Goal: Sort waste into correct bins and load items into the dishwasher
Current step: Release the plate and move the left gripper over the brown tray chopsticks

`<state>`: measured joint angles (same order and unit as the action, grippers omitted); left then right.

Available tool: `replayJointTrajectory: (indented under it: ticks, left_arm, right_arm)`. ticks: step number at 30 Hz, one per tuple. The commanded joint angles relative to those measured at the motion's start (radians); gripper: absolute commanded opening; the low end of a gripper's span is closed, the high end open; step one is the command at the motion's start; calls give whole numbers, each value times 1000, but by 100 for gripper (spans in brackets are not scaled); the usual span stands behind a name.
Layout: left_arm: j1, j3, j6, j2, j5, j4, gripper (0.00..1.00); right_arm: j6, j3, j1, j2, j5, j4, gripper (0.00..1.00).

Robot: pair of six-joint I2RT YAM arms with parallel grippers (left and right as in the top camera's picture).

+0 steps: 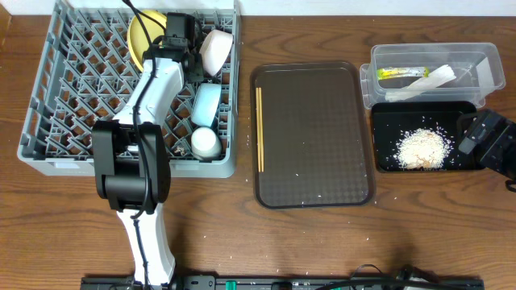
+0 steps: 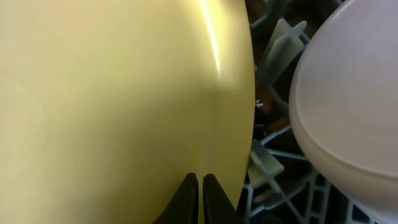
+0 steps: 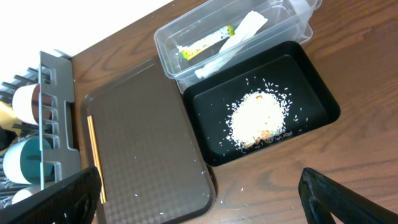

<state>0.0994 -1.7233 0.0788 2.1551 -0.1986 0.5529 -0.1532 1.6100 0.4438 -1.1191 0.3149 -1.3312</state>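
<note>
The grey dish rack [image 1: 48, 121] holds the yellow plate [image 1: 143, 36] on edge, a white bowl [image 1: 216, 48], a light blue bowl [image 1: 206, 105] and a small white cup [image 1: 205, 143]. My left gripper [image 1: 176, 39] is inside the rack, its fingers [image 2: 200, 186] shut, tips close to the face of the plate [image 2: 112, 93]. The two chopsticks [image 1: 259, 129] lie on the brown tray. The clear tub [image 1: 492, 72] holds the wrapper [image 1: 399, 73] and the paper strip [image 1: 431, 79]. The black tray [image 1: 383, 121] holds the rice [image 1: 423, 147]. My right gripper [image 3: 202, 193] is wide open and empty.
The brown serving tray [image 1: 314, 137] lies between the rack and the bins. The right arm [image 1: 488, 141] hangs over the black tray's right end. The white bowl [image 2: 348, 99] stands just right of the plate.
</note>
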Motion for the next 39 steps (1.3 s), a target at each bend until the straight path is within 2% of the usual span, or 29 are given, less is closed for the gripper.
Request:
replayJointTrajectory:
  ticks: [1,13,20,22,26,28,34,39]
  left_arm:
    - [42,-7,8,7,-83,11,7]
    - [84,-22,9,-93,-105,-9,8]
    - [94,-22,9,-231,-100,-37,8]
    - [103,-22,10,-264,-77,-7,9]
    - [131,-22,11,-312,82,93,11]
    - [151,-22,50,-325,141,151,11]
    - [251,-22,235,-327,173,338,11]
    - [342,-7,242,-327,173,367,15]
  right_arm:
    - [-11,9,5,-1,3,-1,99]
    - [-11,9,3,-1,3,-1,99]
    - [-11,9,3,-1,3,-1,99]
    - [-10,9,3,-1,3,-1,99]
    - [-11,9,3,-1,3,0,99]
    - [-11,9,3,-1,3,-1,99]
    - [-11,9,3,-1,3,-1,99]
    - [-11,9,3,-1,3,-1,99]
